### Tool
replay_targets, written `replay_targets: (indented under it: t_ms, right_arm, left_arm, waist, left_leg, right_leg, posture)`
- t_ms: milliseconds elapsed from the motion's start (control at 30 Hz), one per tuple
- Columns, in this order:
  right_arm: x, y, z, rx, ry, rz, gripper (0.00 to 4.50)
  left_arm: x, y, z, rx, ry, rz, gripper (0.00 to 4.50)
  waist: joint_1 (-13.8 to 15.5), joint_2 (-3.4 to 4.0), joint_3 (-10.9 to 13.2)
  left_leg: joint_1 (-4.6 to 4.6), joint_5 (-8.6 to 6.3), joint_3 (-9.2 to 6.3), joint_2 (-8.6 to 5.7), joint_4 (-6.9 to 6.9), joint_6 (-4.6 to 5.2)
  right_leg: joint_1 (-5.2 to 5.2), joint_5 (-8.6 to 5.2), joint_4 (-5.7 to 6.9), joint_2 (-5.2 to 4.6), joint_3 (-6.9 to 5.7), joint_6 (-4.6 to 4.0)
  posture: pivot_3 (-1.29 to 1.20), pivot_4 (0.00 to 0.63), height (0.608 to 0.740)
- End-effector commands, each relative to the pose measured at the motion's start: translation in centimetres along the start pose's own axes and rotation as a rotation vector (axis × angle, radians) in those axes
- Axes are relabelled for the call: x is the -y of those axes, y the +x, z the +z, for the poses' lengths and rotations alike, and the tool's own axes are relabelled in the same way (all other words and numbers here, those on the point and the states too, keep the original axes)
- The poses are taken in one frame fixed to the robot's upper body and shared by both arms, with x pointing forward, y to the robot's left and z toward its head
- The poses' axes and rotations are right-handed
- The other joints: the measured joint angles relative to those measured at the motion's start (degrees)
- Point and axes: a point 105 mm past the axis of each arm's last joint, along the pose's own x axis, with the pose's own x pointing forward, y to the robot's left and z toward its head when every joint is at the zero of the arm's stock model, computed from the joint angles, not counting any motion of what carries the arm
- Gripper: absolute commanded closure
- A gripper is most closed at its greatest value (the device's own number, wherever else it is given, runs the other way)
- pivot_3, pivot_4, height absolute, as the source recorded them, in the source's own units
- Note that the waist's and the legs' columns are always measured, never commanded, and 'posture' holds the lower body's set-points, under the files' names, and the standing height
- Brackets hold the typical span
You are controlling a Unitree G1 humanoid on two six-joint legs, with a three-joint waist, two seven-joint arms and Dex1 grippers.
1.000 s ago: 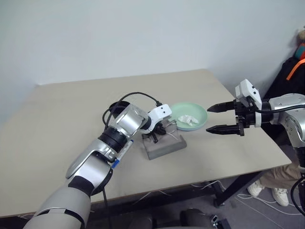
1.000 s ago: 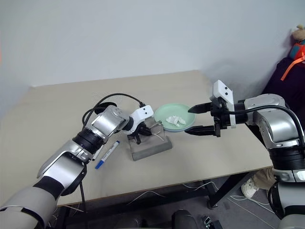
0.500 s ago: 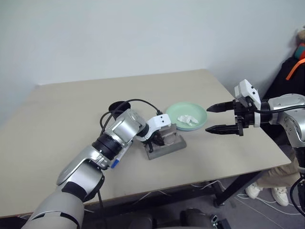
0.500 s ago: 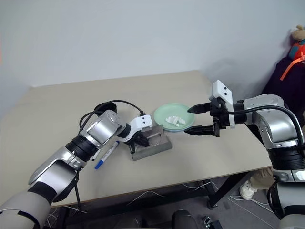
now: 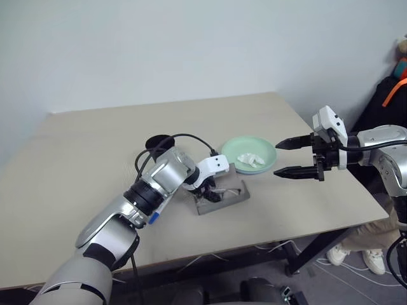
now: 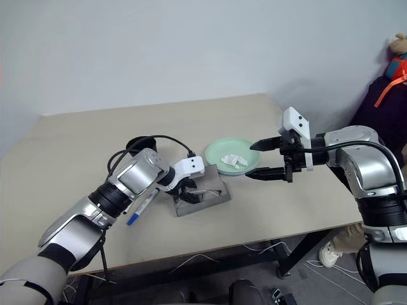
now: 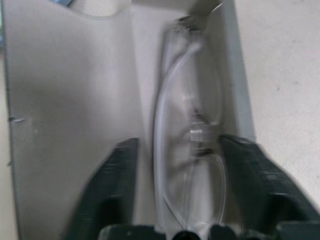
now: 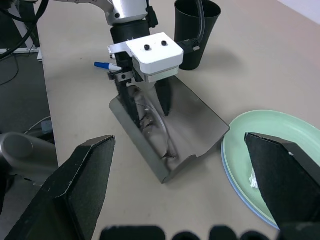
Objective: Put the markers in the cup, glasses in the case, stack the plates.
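Pale blue-grey wall [image 5: 191,44], beige table [image 5: 76,165]; cables on floor [image 5: 331,267]

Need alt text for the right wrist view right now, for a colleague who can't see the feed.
The left gripper stands open over the glasses, which lie in the open grey case. Behind it stands the black cup; a mint green plate sits beside the case, framed by the right gripper's open fingers.

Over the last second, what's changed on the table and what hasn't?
The left gripper drew back along the open grey fabric case and spread its fingers, letting go of the clear-lensed glasses, which lie inside. The right gripper, open, the stacked mint green and blue plates, black plastic cup and blue-capped marker stayed put.
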Motion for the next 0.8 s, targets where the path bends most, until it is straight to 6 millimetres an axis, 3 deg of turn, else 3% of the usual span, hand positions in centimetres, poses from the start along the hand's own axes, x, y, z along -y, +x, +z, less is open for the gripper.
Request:
replay_targets:
  t_ms: [33,133,533,700,800]
  right_arm:
    - [0.0,-0.2,1.2,0.019,-0.048,-0.011,0.0]
    - [0.0,-0.2,1.2,0.02,-0.047,-0.01,0.0]
    - [0.1,0.1,1.2,0.019,-0.052,-0.007,0.0]
    - [0.3,0.0,1.3,0.02,-0.058,-0.01,0.0]
    - [0.4,-0.1,1.3,0.019,-0.061,-0.017,0.0]
  left_arm:
    - [-1.2,-1.6,2.1,0.076,0.013,0.049,0.79]
    - [-1.4,-1.9,2.2,0.082,0.016,0.056,0.79]
    - [-4.2,-5.7,5.9,0.225,0.035,0.195,0.79]
    - [-6.9,-6.5,5.2,0.216,-0.001,0.321,0.79]
    - [-8.4,-6.5,4.1,0.181,-0.006,0.404,1.31]
  waist:
    - [0.01,0.0,0.0]
    - [0.01,0.0,0.0]
    - [0.0,-0.01,0.0]
    - [-0.04,0.0,0.0]
    - [0.01,0.0,0.0]
  left_leg:
    - [0.0,0.0,0.0,0.0,0.0,0.0]
    - [0.0,0.0,0.0,0.0,0.01,0.0]
    - [-0.01,0.0,0.0,-0.01,0.0,0.0]
    - [0.01,0.0,0.01,0.0,0.0,0.0]
    - [0.02,0.0,0.0,0.0,0.0,0.0]
  right_leg:
    - [0.0,0.0,0.0,0.0,0.0,0.0]
    - [0.0,0.0,0.0,0.0,0.0,0.0]
    - [0.0,0.0,0.0,0.0,0.0,0.01]
    - [0.0,0.01,0.0,0.0,0.0,0.02]
    - [0.0,0.01,0.02,0.0,-0.01,0.02]
  posture:
    - [0.0,0.0,0.727]
    - [0.0,0.0,0.727]
    - [0.0,0.0,0.727]
    - [0.0,0.0,0.727]
    - [0.0,0.0,0.727]
